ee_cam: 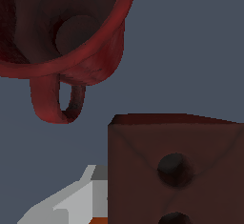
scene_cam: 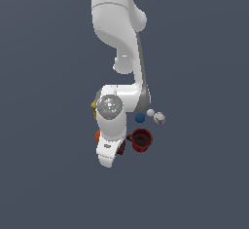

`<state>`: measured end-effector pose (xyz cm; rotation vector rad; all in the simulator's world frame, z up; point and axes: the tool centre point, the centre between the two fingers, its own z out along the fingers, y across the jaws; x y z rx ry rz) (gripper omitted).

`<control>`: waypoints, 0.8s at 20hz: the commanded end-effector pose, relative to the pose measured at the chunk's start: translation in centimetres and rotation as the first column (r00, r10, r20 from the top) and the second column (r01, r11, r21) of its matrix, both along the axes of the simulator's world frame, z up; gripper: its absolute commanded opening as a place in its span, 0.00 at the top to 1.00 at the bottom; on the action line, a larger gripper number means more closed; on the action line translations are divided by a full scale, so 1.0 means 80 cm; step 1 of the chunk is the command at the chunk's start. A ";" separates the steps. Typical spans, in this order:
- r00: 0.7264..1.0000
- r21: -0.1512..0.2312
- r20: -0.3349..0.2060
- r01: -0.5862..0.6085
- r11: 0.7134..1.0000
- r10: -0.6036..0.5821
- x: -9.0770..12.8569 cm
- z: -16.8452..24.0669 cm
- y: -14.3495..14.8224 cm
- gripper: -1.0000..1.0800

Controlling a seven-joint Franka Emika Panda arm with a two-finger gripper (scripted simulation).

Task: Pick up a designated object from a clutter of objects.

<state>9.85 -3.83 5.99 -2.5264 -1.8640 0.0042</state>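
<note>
The designated object, a dark reddish-brown block (ee_cam: 176,170) with round marks on top, fills much of the wrist view. In the exterior view only an edge of the block (scene_cam: 122,146) shows beside my lowered gripper (scene_cam: 111,156). One grey-white finger (ee_cam: 71,204) lies right against the block's side; the other finger is hidden, so the jaws' state is unclear. The clutter of objects lies around my hand. A dark red mug (scene_cam: 141,140) stands just at the exterior view's right of the block, and the mug (ee_cam: 62,37) looms close in the wrist view.
An orange ball (scene_cam: 97,135) and a yellow bottle (scene_cam: 94,106) peek out behind the arm on the exterior view's left. Blue (scene_cam: 140,118), white (scene_cam: 151,112) and patterned (scene_cam: 159,118) small balls lie beyond the mug. The arm hides part of the clutter.
</note>
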 end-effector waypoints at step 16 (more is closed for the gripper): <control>1.000 -0.001 0.003 0.000 1.000 0.000 -0.091 0.162 -0.012 1.00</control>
